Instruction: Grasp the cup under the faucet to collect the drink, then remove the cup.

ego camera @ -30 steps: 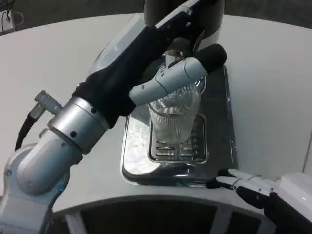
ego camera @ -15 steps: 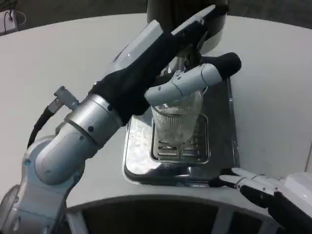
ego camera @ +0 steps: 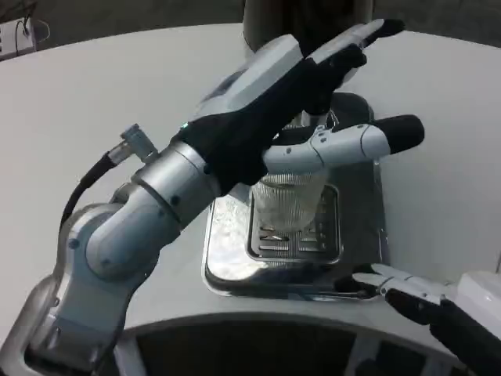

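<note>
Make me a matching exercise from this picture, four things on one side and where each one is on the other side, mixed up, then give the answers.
Things:
1. left hand
2. right hand
3. ribbed cup
4. metal drip tray

Places:
A. on the slotted grate
B. on the white table, under the cup
C. at the tray's near right corner
D. above the cup, fingers spread

Pairs: 1-D, 2-C, 3-A, 4-B

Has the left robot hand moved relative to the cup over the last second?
Yes. The left robot hand has moved down and opened away from the cup, which stays on the drip tray.
</note>
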